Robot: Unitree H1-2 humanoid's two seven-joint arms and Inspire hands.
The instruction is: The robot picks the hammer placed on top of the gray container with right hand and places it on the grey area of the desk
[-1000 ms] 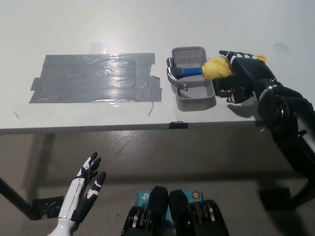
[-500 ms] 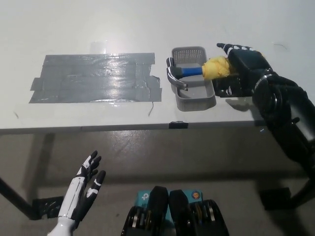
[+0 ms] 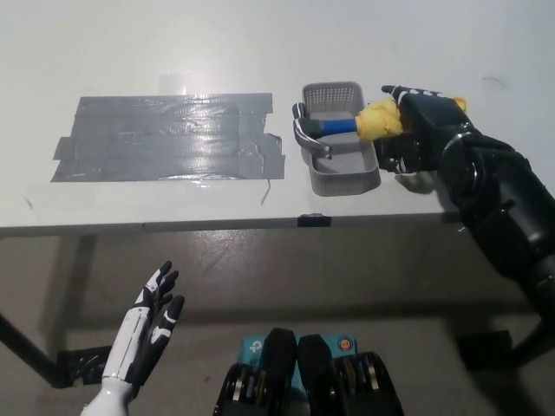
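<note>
Fingers of the black right hand [image 3: 414,130] are spread beside the yellow grip, not clamping it.

Hammer, steel head, blue shaft, yellow handle [image 3: 347,126]: lying across the rim of the grey perforated plastic container [image 3: 340,165], not lifted. Compared with a second ago the right hand has edged closer to the handle, suggesting the grasp is still to come. Grey taped area [image 3: 169,137]: left of the container on the white desk [image 3: 260,43]. White left hand [image 3: 143,334]: resting below the desk edge, spread, barely moved.
</note>
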